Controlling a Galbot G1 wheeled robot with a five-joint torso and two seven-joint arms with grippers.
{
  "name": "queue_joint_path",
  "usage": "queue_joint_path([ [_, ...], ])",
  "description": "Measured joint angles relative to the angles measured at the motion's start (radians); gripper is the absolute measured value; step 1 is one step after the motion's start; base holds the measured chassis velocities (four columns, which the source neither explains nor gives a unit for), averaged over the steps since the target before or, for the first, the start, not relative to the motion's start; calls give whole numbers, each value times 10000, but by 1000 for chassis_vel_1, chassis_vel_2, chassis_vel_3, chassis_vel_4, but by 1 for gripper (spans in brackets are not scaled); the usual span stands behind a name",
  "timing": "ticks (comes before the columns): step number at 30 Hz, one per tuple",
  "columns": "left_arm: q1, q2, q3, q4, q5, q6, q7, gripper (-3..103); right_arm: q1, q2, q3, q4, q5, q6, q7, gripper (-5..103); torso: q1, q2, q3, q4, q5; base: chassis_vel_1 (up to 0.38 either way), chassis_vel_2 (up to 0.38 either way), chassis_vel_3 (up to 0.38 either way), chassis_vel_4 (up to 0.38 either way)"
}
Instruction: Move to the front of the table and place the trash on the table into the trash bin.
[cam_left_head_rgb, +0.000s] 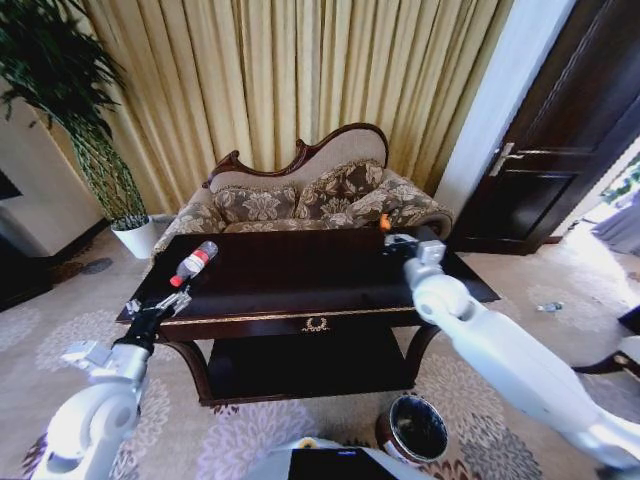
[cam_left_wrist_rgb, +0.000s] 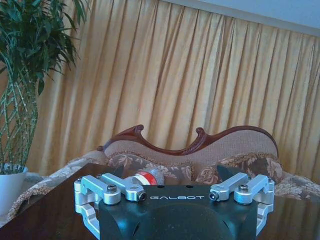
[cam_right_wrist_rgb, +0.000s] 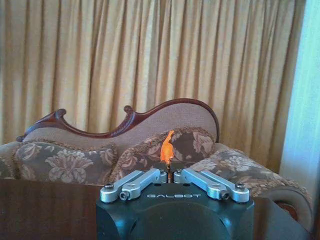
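Over the far right corner of the long dark glossy wooden table (cam_left_head_rgb: 300, 275), my right gripper (cam_left_head_rgb: 398, 240) has its jaws pinched nearly together on the tiny orange scrap (cam_right_wrist_rgb: 167, 148). My left gripper (cam_left_head_rgb: 150, 312), jaws spread wide and empty, sits at the near left edge, apparently just short of the small clear plastic bottle with red label and cap (cam_left_head_rgb: 194, 263). I judge the scrap picked, so next it must travel to the small round dark brown bin (cam_left_head_rgb: 413, 430) on the floor near me.

Warm light, fisheye edges, glare rt

Home lounge: floral sofa (cam_left_head_rgb: 320, 200), gold curtains (cam_left_head_rgb: 300, 80).
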Motion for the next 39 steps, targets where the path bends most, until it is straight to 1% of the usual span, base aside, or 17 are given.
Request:
queue_joint_path([
  [2, -139, 187, -1, 201, -74, 18, 90, 100, -370, 28, 365, -216, -52, 164, -266, 2, 0, 0, 0, 2, -3, 0, 0, 0, 0],
  [3, -139, 187, -1, 201, -74, 18, 90, 100, -370, 28, 365, -216, -52, 164, -266, 2, 0, 0, 0, 2, -3, 0, 0, 0, 0],
  [6, -256, 523, -159, 377, -394, 108, 182, 100, -1036, 175, 969, -500, -109, 250, -587, 2, 0, 0, 1, 0, 0, 0, 0, 0, 0],
  [7, -256, 523, -159, 377, -394, 108, 182, 100, -1036, 175, 969, -500, -109, 250, -587, 2, 0, 0, 1, 0, 0, 0, 0, 0, 0],
  [8, -301, 670, -229, 451, -520, 126, 241, 100, -1381, 237, 1322, -574, -178, 303, -839, 2, 1, 0, 1, 0, 0, 0, 0, 0, 0],
  [10, -419, 890, -308, 627, -644, 133, 372, 100, -2050, 385, 2097, -707, -598, 482, -1445, 2, 0, 0, 0, -2, 0, 0, 0, 0, 0],
  [11, -419, 890, -308, 627, -644, 133, 372, 100, -2050, 385, 2097, -707, -598, 482, -1445, 2, 0, 0, 0, -2, 0, 0, 0, 0, 0],
  [12, -497, 990, -313, 718, -700, 136, 411, 100, -2329, 464, 2427, -731, -779, 578, -1719, 2, 0, 0, 0, -2, -2, 0, 0, 0, 0],
  [13, -635, 1115, -305, 853, -791, 140, 434, 100, -2846, 596, 2976, -720, -1027, 714, -2120, 2, 0, 0, 0, -3, -2, 0, 0, 0, 0],
  [15, -677, 1144, -294, 889, -811, 143, 436, 100, -3037, 648, 3164, -696, -1117, 751, -2228, 2, 0, -1, 1, -3, -1, 0, 0, 0, 0],
  [17, -846, 1273, -220, 1017, -900, 177, 464, 100, -3845, 931, 3852, -515, -1779, 962, -2609, 2, 1, 0, 1, -5, -3, 0, 0, 0, 0],
  [18, -846, 1273, -220, 1017, -900, 177, 464, 100, -3845, 931, 3852, -515, -1779, 962, -2609, 2, 1, 0, 1, -5, -3, 0, 0, 0, 0],
  [20, -869, 1385, -192, 1064, -993, 206, 511, 100, -4299, 1146, 4133, -365, -2212, 1193, -2713, 2, 0, 0, 0, -3, -3, 0, 0, 0, 0],
  [28, -860, 1664, -221, 1211, -1148, 217, 593, 100, -4680, 1467, 4195, -80, -2343, 1285, -2621, 2, 0, 0, 0, -1, -3, 0, 0, 0, 0],
  [29, -863, 1788, -233, 1274, -1213, 217, 617, 100, -4683, 1537, 4176, -13, -2346, 1286, -2548, 2, 0, 0, 1, 0, -3, 0, 0, 0, 0],
  [33, -903, 1905, -219, 1367, -1246, 212, 630, 100, -4752, 1523, 4269, 12, -2365, 1273, -2639, 2, 0, 0, 0, -2, -3, 0, 0, 0, 0],
  [39, -879, 1824, -228, 1332, -1238, 194, 628, 100, -4811, 1512, 4310, 8, -2406, 1248, -2679, 2, 1, 0, 1, -3, -2, 8, -9, -18, 8],
])
